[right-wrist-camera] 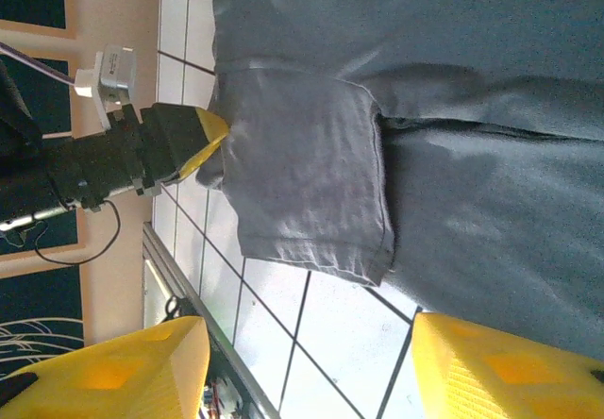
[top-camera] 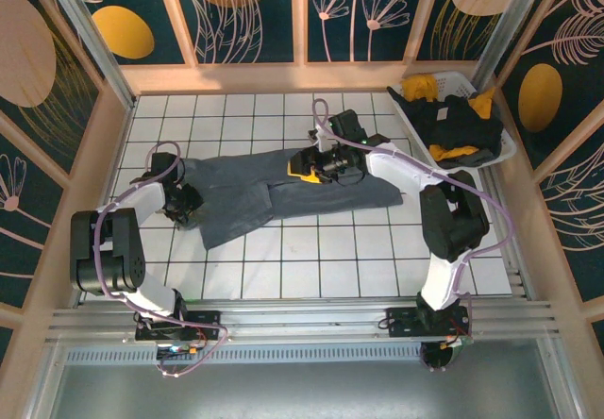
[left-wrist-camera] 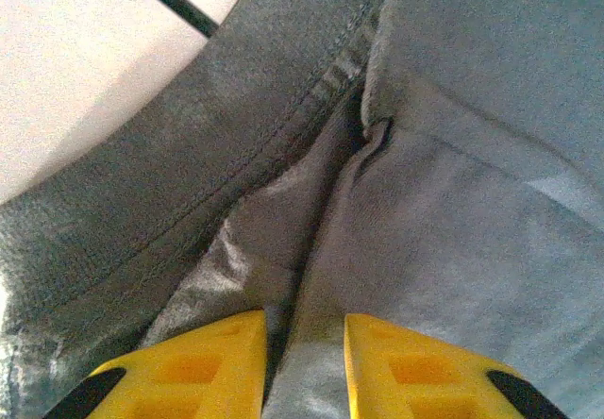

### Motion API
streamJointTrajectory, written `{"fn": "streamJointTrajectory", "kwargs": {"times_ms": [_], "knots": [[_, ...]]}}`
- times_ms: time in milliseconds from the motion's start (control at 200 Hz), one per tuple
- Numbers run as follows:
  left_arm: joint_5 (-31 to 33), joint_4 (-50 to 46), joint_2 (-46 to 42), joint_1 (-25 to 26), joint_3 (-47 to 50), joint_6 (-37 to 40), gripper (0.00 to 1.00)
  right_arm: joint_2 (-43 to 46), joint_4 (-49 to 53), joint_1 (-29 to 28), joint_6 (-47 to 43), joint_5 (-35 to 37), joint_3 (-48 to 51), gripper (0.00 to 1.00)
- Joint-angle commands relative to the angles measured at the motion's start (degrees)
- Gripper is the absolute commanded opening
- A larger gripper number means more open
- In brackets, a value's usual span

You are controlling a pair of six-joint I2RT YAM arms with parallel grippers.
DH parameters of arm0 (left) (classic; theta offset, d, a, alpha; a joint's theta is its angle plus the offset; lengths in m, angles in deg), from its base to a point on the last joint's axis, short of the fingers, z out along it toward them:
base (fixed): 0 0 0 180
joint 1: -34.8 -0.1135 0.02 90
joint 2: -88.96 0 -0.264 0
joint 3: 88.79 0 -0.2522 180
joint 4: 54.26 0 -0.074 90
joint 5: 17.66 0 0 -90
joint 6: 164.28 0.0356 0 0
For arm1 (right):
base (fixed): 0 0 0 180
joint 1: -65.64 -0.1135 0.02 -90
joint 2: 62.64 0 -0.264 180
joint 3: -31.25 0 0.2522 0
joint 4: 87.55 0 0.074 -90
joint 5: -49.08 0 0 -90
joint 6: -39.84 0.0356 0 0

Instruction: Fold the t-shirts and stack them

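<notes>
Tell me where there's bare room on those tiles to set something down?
Widest bare tiles: the strip between the grey shirt and the near rail. A narrower strip runs between shirt and back wall. Crowded: the middle, and the basket corner.

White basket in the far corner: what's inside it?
In the basket, a crumpled black t-shirt lies on top, with mustard yellow cloth poking out around it. Whatever lies beneath them, and the basket's floor, is covered.
</notes>
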Motion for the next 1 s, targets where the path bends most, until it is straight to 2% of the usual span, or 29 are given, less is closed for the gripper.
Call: {"fn": "streamJointTrajectory", "kwargs": {"times_ms": [0, 210, 325, 691, 996], "knots": [[-0.5, 1.3, 0.0, -0.2, 0.5, 0.9, 0.22, -1.2, -1.3, 0.0, -0.3, -1.3, -2.1, 0.59], [-0.7, 0.5, 0.0, -0.2, 0.4, 1.8, 0.11, -1.5, -0.7, 0.0, -0.5, -1.0, -2.8, 0.59], [0.2, -0.5, -0.4, -0.2, -0.1, 2.3, 0.00, -1.6, -0.7, 0.1, -0.5, -0.9, -2.8, 0.59], [0.5, -4.6, -4.2, -0.2, -5.9, -1.4, 0.00, -1.9, -0.2, 0.3, -0.6, -0.5, -3.3, 0.59], [0.6, -8.7, -0.9, -0.2, -14.5, -1.5, 0.00, -1.7, -0.1, 0.8, -0.5, -0.2, -3.4, 0.59]]}}
